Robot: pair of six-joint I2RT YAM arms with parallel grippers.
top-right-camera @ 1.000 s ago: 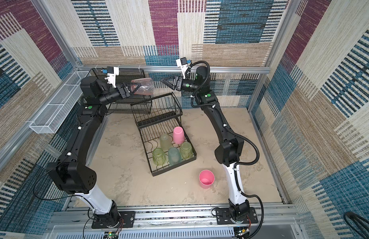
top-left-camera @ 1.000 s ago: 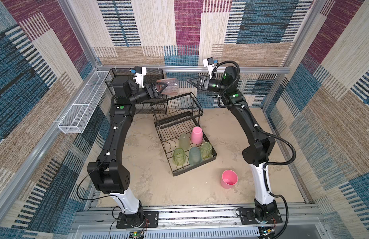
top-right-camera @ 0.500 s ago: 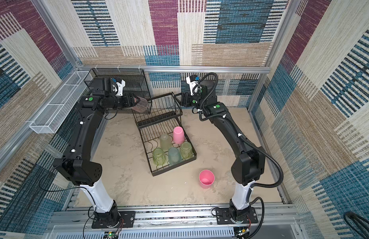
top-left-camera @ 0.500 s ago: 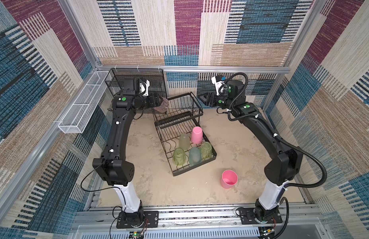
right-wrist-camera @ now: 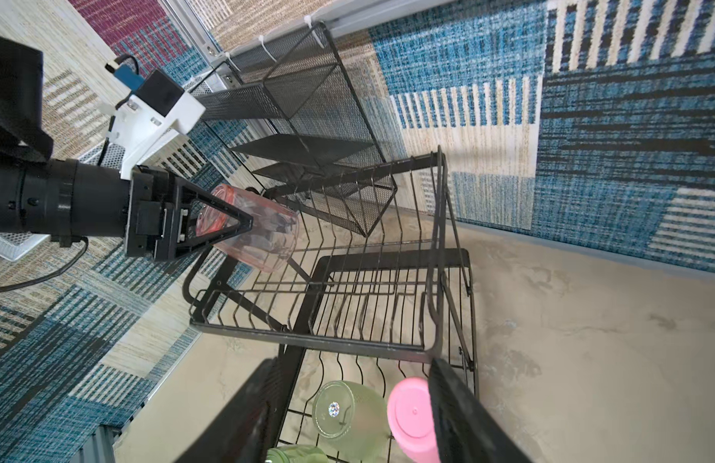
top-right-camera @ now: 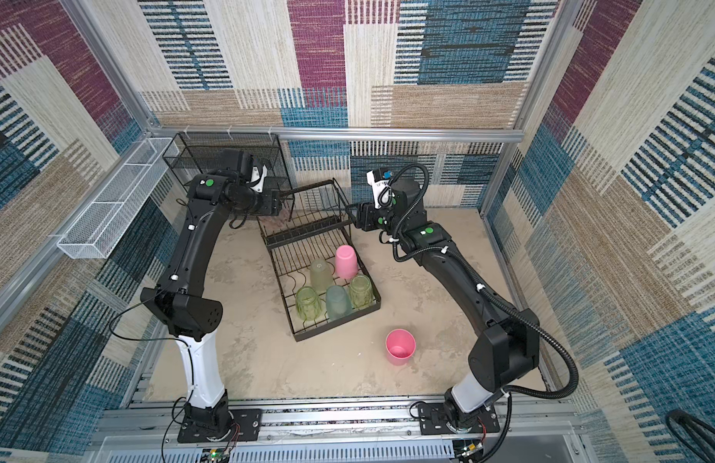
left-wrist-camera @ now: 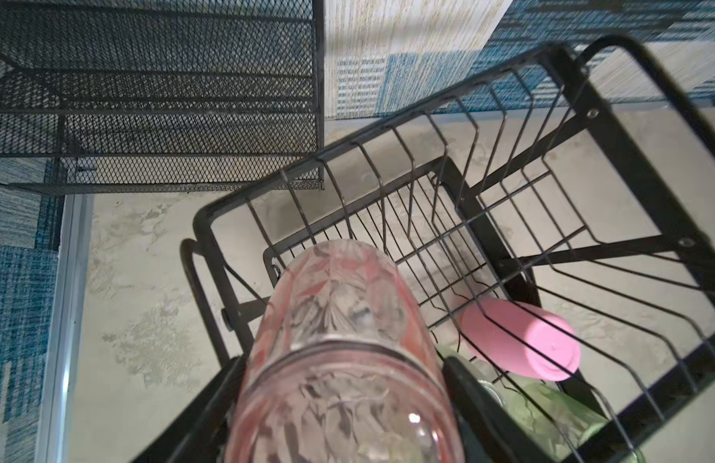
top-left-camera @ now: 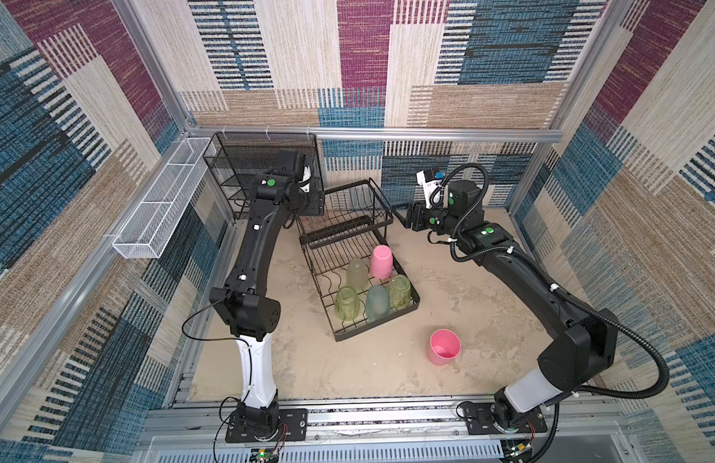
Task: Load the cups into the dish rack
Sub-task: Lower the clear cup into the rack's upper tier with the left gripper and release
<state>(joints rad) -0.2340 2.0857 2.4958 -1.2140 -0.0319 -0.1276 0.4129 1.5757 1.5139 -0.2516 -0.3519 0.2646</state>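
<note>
The black wire dish rack (top-left-camera: 376, 333) (top-right-camera: 336, 328) stands mid-floor. On its lower tier stand a pink cup (top-left-camera: 381, 261), a pale teal one (top-left-camera: 378, 301) and three yellow-green ones (top-left-camera: 346, 303), all upside down. My left gripper (left-wrist-camera: 344, 385) (right-wrist-camera: 243, 226) is shut on a translucent reddish-pink cup (left-wrist-camera: 340, 328) (right-wrist-camera: 263, 236). It holds the cup tilted, base outward, over the left corner of the rack's upper basket. My right gripper (right-wrist-camera: 352, 368) (top-left-camera: 404, 212) is open and empty beside the basket's right side. Another pink cup (top-left-camera: 444, 348) (top-right-camera: 401, 347) stands upright on the floor.
A black fine-mesh shelf unit (top-left-camera: 243, 160) stands at the back left, just behind my left gripper. A long white mesh trough (top-left-camera: 163, 200) hangs on the left wall. The back wall is close behind the rack.
Both arms have come down from high above the rack. The left one brought the reddish-pink cup down to the upper basket's left corner; the right one dropped beside the basket.
</note>
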